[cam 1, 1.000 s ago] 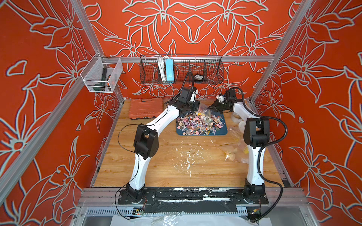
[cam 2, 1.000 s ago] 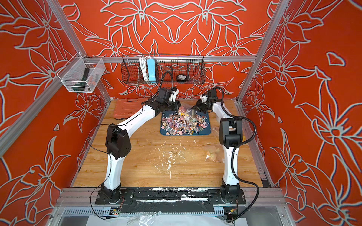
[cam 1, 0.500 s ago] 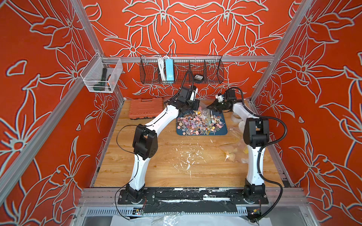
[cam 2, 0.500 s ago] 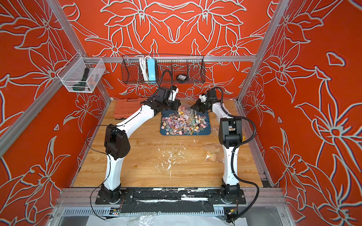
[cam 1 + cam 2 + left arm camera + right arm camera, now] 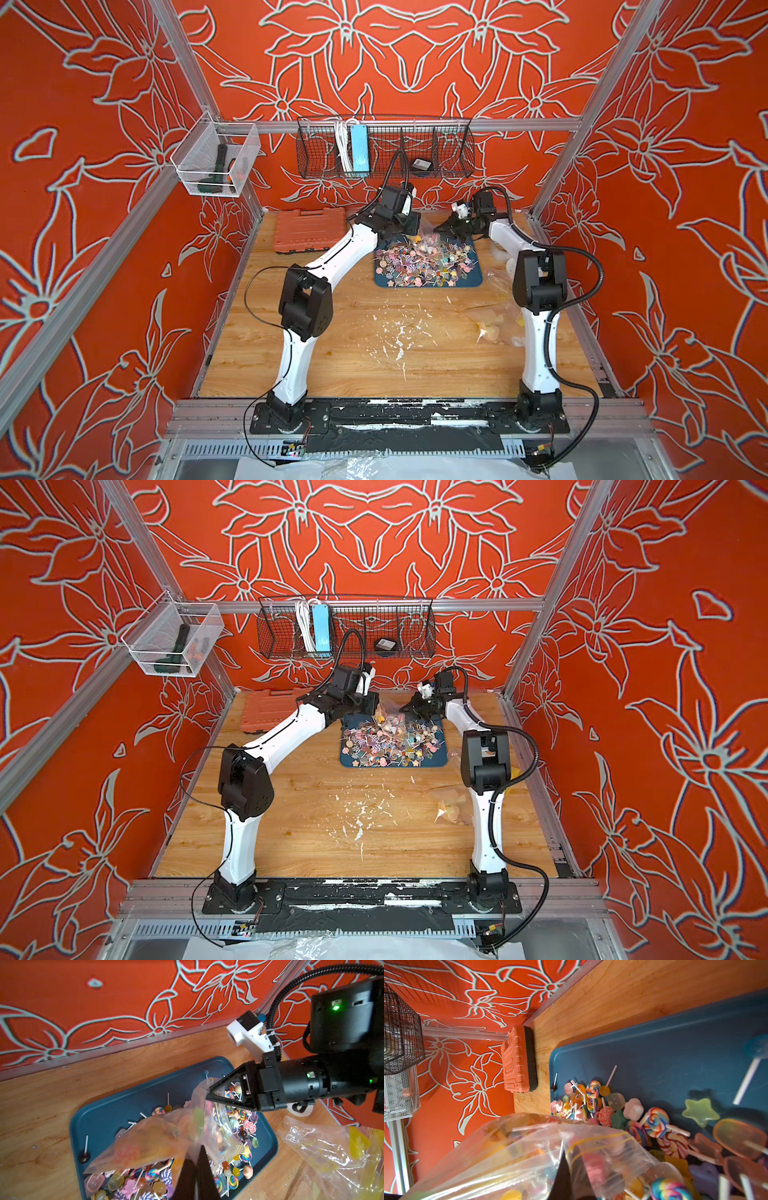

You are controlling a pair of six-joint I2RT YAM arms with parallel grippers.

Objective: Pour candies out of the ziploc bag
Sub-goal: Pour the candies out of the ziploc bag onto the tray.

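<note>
Clear plastic bag hanging over a dark blue tray, pinched at two places. In the left wrist view, the left fingers rise from the bottom centre, pressed together on a fold of the bag. The right fingers, a black wedge entering from the right of that frame, are closed on another edge of it. In both top views the two arms meet at upper centre, above the tray's far end.

Candies, tiny bright lollipops on white sticks, lie heaped over most of the tray. A few stray ones sit on the bare blue. More candies show blurred inside the bag in the right wrist view.

The tray rests on a wooden desk. A second bag, crumpled and clear, lies just right of it. An orange case lies to the tray's left.
</note>
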